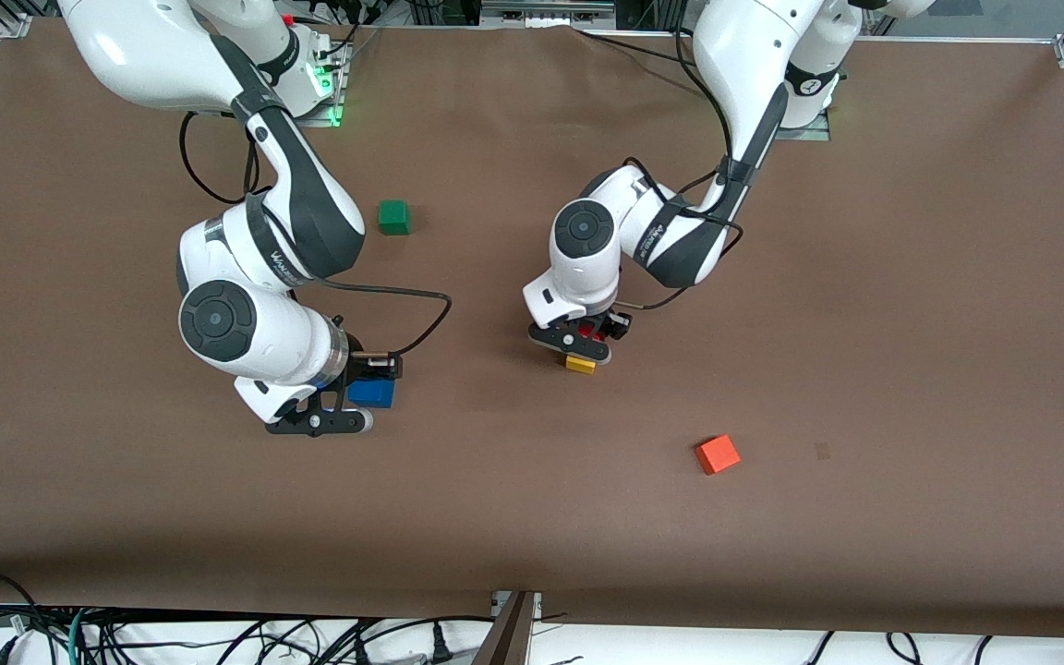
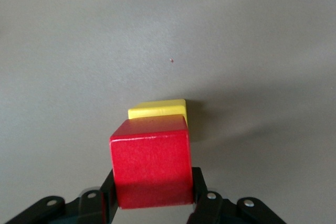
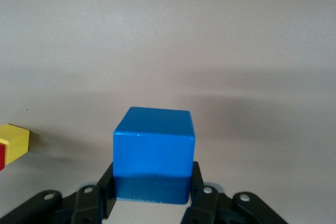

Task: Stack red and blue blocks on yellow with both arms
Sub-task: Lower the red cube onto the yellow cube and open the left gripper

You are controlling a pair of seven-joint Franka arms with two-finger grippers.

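Nearest the front camera, the brown table (image 1: 532,536) runs bare up to its front edge, leaving a wide open strip there; below that edge lie loose black cables (image 1: 218,637). The first thing on the surface is the orange cube (image 1: 718,453), alone toward the left arm's end of the table, with free room on every side. Farther from the camera, the right gripper (image 1: 361,406) hangs over the table toward the right arm's end, its jaws closed on the blue block (image 1: 372,393); the right wrist view shows that block (image 3: 154,153) clamped between the two black fingers (image 3: 102,192) and lifted clear of the surface. Farther again, around the middle of the table, the left gripper (image 1: 581,346) is clamped on the red block (image 2: 151,167), which sits just over the yellow cube (image 1: 580,364); the left wrist view shows yellow (image 2: 160,111) peeking out past the red block's upper edge, and whether the two touch cannot be told. The two grippers are well apart, with bare table between them. Farthest from the camera, the green cube (image 1: 393,217) stands between the two arms, close beside the right arm's elbow. The bases stand along the table's farthest edge.
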